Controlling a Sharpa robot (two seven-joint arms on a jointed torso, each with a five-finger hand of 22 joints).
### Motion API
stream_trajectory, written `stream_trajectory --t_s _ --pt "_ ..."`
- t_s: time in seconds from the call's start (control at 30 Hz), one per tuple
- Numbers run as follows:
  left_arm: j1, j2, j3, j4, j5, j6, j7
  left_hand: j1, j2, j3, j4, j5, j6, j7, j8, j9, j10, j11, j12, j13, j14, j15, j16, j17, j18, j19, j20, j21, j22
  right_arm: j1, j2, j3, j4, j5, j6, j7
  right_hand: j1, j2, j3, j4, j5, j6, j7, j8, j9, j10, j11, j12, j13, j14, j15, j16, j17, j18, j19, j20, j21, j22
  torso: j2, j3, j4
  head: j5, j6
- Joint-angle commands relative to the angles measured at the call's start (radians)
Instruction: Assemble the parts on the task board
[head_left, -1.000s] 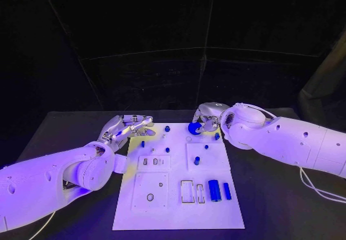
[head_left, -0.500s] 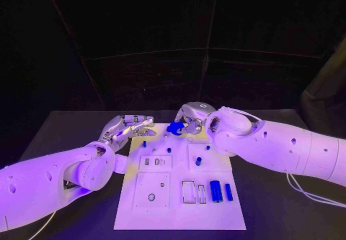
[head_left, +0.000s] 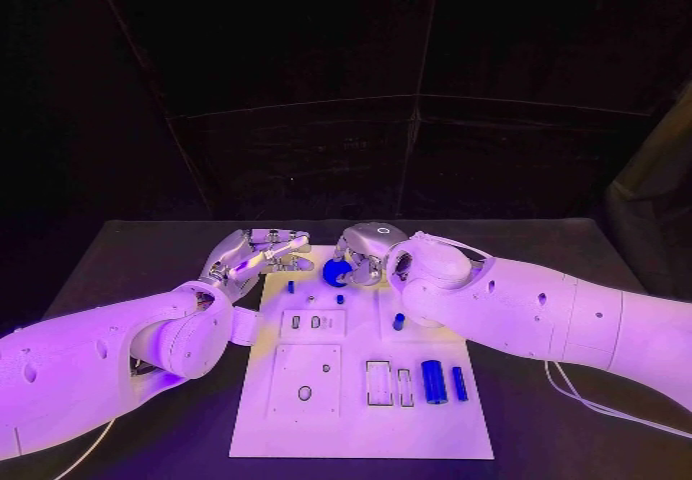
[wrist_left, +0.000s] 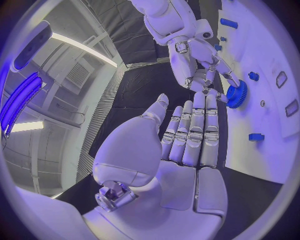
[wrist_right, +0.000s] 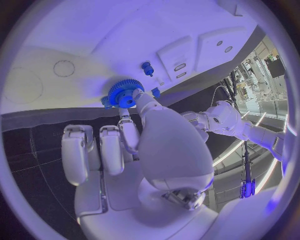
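While the left hand (head_left: 260, 256) waits, fingers extended together, empty, the right hand (head_left: 364, 256) has carried the pinched blue gear (head_left: 336, 272) leftward over the task board's (head_left: 361, 430) far pegs.

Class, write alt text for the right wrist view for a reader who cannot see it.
The right hand pinches a blue gear just above the white task board. A small blue peg stands on the board beyond the gear, near several recessed slots.

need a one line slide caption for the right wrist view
Right hand holds a blue gear at the edge of the white task board.
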Motion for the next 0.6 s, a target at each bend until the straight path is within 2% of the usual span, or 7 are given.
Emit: stream_trajectory --t_s 0.03,0.23,0.33,0.5,0.6 --pt "0.001 0.000 0.001 0.003 -0.001 0.004 0.008 -0.001 0.008 0.005 0.001 0.002 -0.007 0.001 -0.006 -0.002 -0.004 0.004 -0.004 -0.001 -0.008 0.002 -0.005 0.001 0.013 0.002 0.002 -0.004 -0.001 -0.006 0.013 -0.002 -0.022 -0.036 -0.017 -0.001 -0.010 0.003 0.010 -0.002 0.012 0.037 -0.013 0.008 0.049 -0.004 0.006 -0.004 0.000 0.068 -0.003 0.002 0.074 -0.006 0.075 -0.004 0.006 0.226 0.000 0.0011 -0.0011 0.003 0.001" --pt "0.001 0.000 0.001 0.002 -0.001 0.005 0.007 -0.001 0.008 0.005 0.001 0.002 -0.007 0.001 -0.006 -0.002 -0.004 0.004 -0.004 -0.001 -0.008 0.002 -0.005 0.001 0.013 0.002 0.002 -0.004 -0.001 -0.010 0.027 -0.002 -0.039 -0.072 -0.080 -0.021 -0.015 -0.002 0.015 -0.004 0.016 0.034 -0.012 0.004 0.048 -0.004 0.008 -0.004 0.002 0.068 -0.002 0.002 0.074 -0.006 0.075 -0.003 0.005 0.226 0.000 0.0011 -0.0002 0.001 0.000" --pt "0.001 0.000 0.001 0.002 -0.001 0.005 0.006 -0.001 0.008 0.005 0.001 0.002 -0.007 0.001 -0.006 -0.002 -0.004 0.004 -0.004 -0.001 -0.008 0.002 -0.005 0.001 0.013 0.002 0.002 -0.004 -0.001 -0.011 0.031 -0.002 -0.042 -0.081 -0.094 -0.023 -0.019 -0.006 0.017 -0.005 0.015 0.032 -0.010 0.002 0.047 -0.004 0.009 -0.004 0.002 0.068 -0.001 0.002 0.074 -0.006 0.075 -0.002 0.005 0.226 0.000 0.0014 0.0002 0.002 0.000" --pt "0.001 0.000 0.001 0.001 -0.001 0.006 0.005 -0.002 0.008 0.006 0.000 0.002 -0.008 0.001 -0.006 -0.002 -0.004 0.004 -0.006 -0.001 -0.008 0.002 -0.007 0.002 0.013 0.001 0.002 -0.006 -0.002 -0.012 0.036 -0.003 -0.044 -0.084 -0.084 -0.015 -0.028 -0.014 0.020 -0.008 0.004 0.027 -0.008 -0.003 0.046 -0.005 0.011 -0.006 0.003 0.068 0.001 0.003 0.076 -0.006 0.075 0.000 0.005 0.226 0.000 0.0010 -0.0012 0.003 -0.001" --pt "0.001 0.000 0.001 0.001 -0.001 0.006 0.005 -0.002 0.008 0.006 0.000 0.002 -0.008 0.001 -0.006 -0.002 -0.004 0.004 -0.006 -0.001 -0.008 0.002 -0.007 0.002 0.013 0.001 0.002 -0.006 -0.002 -0.012 0.038 -0.003 -0.046 -0.082 -0.051 -0.009 -0.050 -0.033 0.013 -0.004 -0.008 0.009 -0.001 -0.015 0.042 -0.011 0.017 -0.012 -0.003 0.068 0.006 0.003 0.077 -0.006 0.074 0.003 0.005 0.225 0.000 0.0010 -0.0019 0.004 -0.001"
